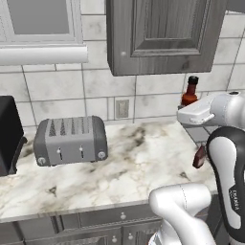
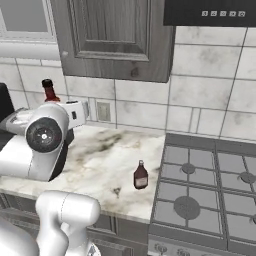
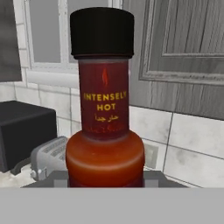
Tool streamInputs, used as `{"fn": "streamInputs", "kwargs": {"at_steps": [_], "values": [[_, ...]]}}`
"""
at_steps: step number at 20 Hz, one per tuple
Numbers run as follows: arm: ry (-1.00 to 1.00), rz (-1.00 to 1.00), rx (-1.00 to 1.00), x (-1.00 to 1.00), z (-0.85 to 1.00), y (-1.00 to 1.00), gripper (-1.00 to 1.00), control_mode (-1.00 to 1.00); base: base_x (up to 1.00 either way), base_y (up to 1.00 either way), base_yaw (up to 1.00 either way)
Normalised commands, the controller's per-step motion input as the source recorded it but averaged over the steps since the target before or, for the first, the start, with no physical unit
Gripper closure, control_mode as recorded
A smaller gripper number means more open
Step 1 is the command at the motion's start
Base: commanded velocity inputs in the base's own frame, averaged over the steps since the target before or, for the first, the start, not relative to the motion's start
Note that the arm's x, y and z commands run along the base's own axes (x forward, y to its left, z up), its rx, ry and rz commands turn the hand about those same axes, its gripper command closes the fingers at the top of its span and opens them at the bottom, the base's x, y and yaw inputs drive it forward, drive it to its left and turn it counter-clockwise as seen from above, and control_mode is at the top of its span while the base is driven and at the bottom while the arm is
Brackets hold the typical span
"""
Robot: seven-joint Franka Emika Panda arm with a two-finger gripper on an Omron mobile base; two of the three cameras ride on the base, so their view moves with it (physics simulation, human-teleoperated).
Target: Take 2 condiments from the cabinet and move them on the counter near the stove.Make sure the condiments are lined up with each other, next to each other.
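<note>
White marble-look counter with brown-grey veining ran from the window side over to the dark grey stove with black burner grates. So the slim red hot-sauce bottle with the black cap was clamped upright in the gripper, held up in the air over the counter, just below the bottom edge of the grey wood-grain wall cabinet, whose recessed-panel door was closed. The jaws were closed on the bottle's fat lower body; the label read "INTENSELY HOT".

The squat dark red-brown bottle with a narrow neck stood upright on the counter, close to its front edge and just beside the stove's left edge. The two bottles were well apart, the held one off toward the window side.

Further out, a silver four-slot toaster sat near the counter's back wall, with a black boxy toaster oven right next to it at the far left end.
</note>
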Motion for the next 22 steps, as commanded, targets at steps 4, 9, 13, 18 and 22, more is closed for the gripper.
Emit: {"fn": "streamInputs", "kwargs": {"at_steps": [4, 9, 13, 18, 22], "values": [[-0.02, 0.11, 0.0, 0.0, -0.18, -0.5, 1.0, -1.0, 0.0, 0.0, 0.0], [0.0, 0.17, 0.0, 0.0, -0.18, -0.61, 1.0, -1.0, 0.0, 0.0, 0.0], [0.0, 0.12, 0.0, 0.1, -0.2, -0.32, 1.0, -1.0, 0.0, 0.0, 0.0], [0.0, 0.06, 0.0, 0.02, -0.21, -0.22, 1.0, -1.0, 0.0, 0.0, 0.0], [0.0, 0.05, 0.0, 0.04, -0.5, -0.39, 1.0, -1.0, 0.0, 0.0, 0.0]]}}
